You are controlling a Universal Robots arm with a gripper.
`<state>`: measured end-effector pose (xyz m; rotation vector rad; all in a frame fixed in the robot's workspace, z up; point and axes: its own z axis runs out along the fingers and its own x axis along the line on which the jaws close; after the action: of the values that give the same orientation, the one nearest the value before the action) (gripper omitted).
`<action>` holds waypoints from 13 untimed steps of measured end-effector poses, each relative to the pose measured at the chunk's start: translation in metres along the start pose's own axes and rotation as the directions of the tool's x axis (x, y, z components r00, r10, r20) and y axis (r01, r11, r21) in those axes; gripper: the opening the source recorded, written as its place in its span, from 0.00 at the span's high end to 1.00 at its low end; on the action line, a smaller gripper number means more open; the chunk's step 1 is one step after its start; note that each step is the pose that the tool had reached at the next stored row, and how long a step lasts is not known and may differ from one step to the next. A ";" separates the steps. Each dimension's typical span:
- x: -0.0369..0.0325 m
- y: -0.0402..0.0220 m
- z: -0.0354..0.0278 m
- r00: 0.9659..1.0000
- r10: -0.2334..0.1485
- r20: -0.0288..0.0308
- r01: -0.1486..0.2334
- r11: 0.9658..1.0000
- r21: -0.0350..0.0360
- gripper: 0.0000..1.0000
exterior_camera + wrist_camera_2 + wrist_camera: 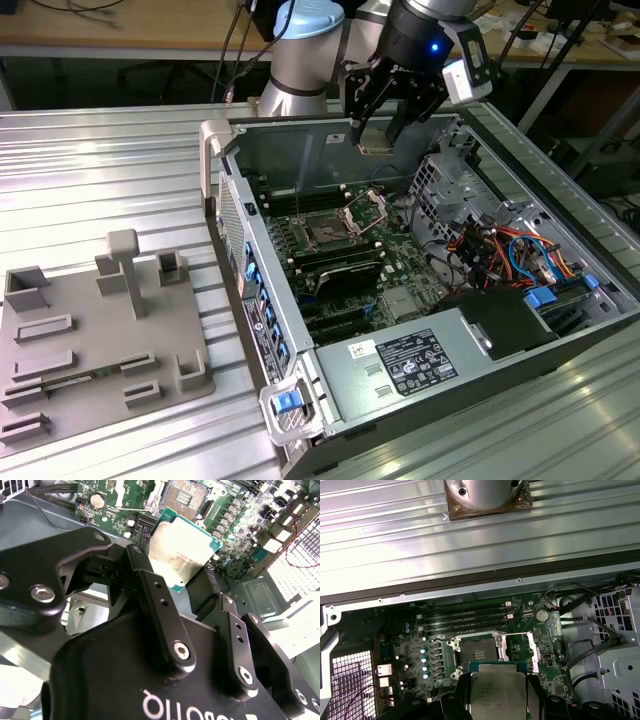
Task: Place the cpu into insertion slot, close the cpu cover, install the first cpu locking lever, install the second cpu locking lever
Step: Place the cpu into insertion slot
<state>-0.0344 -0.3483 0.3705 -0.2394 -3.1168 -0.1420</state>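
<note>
A ribbed silver metal worktop [100,170] spans the exterior view, its grooves catching bright glare, as they do in the first wrist view. Beyond its far edge stands a wooden desk [120,25], dark underneath, with black cables [232,50] hanging and a slanted grey leg [550,90] at the exterior view's right.

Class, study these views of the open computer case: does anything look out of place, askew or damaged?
Nothing stands out. The gripper holds the cpu above the empty insertion slot, whose cpu cover stands open beside it.
</note>
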 end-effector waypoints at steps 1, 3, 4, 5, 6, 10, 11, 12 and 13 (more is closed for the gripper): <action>0.0000 0.0000 0.0000 1.000 0.004 0.000 -0.004 1.000 0.000 0.45; 0.0000 0.0000 -0.0001 1.000 0.014 0.001 -0.014 1.000 0.000 0.45; 0.0000 0.0000 0.0000 1.000 0.018 0.002 -0.018 1.000 0.000 0.45; 0.0000 0.0000 -0.0001 1.000 0.022 0.002 -0.022 1.000 0.000 0.45; 0.0000 0.0000 0.0000 1.000 0.026 0.002 -0.026 1.000 0.000 0.45; 0.0000 0.0000 -0.0001 0.999 0.052 0.005 -0.052 0.999 -0.001 0.45; 0.0000 0.0000 0.0000 0.998 0.055 0.005 -0.055 0.998 -0.001 0.45; 0.0000 0.0000 -0.0001 0.998 0.056 0.005 -0.056 0.998 -0.001 0.45; 0.0000 0.0000 -0.0001 0.998 0.056 0.005 -0.056 0.998 -0.001 0.45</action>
<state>-0.0344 -0.3483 0.3706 -0.3273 -3.1113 -0.1423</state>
